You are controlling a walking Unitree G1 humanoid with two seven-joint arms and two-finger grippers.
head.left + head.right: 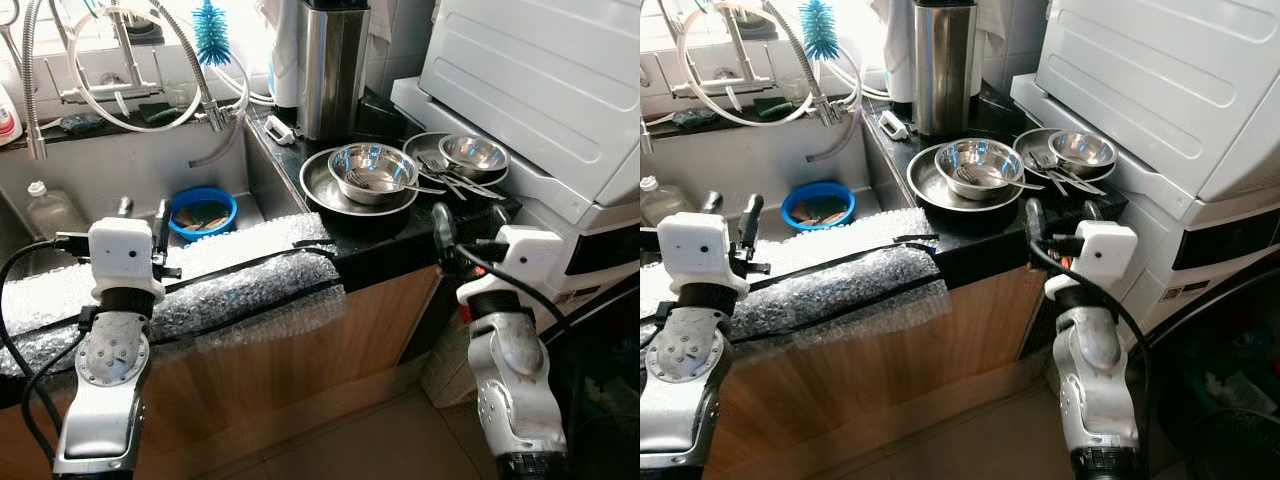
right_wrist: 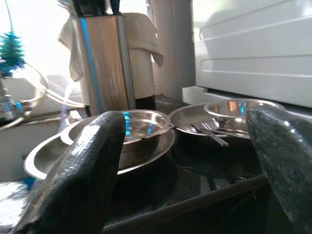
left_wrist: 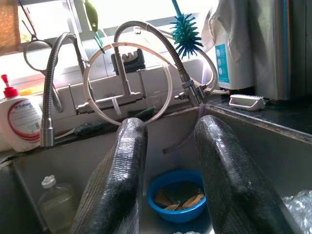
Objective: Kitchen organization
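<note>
At the far left a clear bottle [image 1: 50, 208] with a white cap stands in the sink [image 1: 130, 170]. The left gripper [image 1: 142, 222] hangs over the sink's front edge, its jaws released with a plain gap between the two black fingers [image 3: 117, 185], holding nothing. Past those fingers a blue bowl [image 1: 203, 213] sits on the sink floor with brownish scraps inside. Behind it, flexible metal faucet hoses [image 1: 195, 70] loop along the back wall, and a teal bottle brush [image 1: 211, 32] stands above them. A strip of bubble wrap [image 1: 230, 270] covers the sink's front rim.

To the right of the sink, the black counter [image 1: 375, 225] carries a tall steel knife block [image 1: 333, 70] at the back. In front of it a steel bowl [image 1: 372, 172] rests inside a wide steel plate [image 1: 320, 185], with a utensil lying in the bowl. Just beside it, a smaller steel bowl [image 1: 473, 155] sits on a second plate [image 1: 425, 148] along with several forks [image 1: 445, 178].

The right gripper [image 1: 468, 222] hovers at the counter's front edge, level with the dishes, jaws spread wide and empty. At the far right a white appliance [image 1: 540, 90] stands against the counter.
</note>
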